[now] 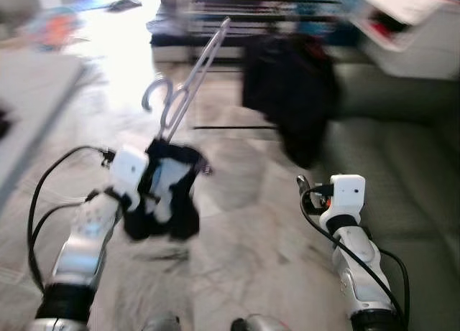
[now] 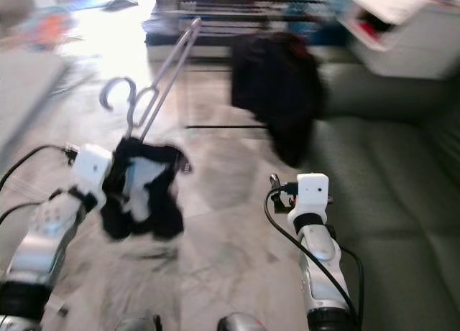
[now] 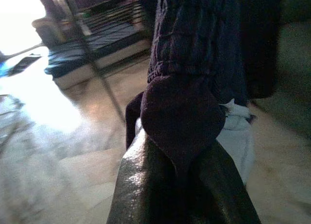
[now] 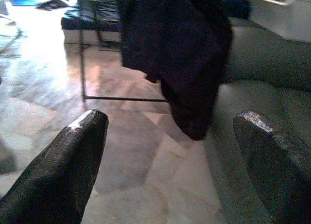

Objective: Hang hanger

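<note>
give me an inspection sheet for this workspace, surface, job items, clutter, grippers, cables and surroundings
Surface: pale tiled floor, blurred by camera motion.
Job's things: plastic hanger with a dark garment bunched at its lower end, hook up, held by the left gripper.
Clutter: dark item on the floor far back.
Grippers: left shut on the garment; right gripper open, holding nothing.
Cables: black cables loop beside the left arm, another along the right arm.
Surroundings: drying rack ahead with dark clothing hanging; green sofa on the right.
</note>
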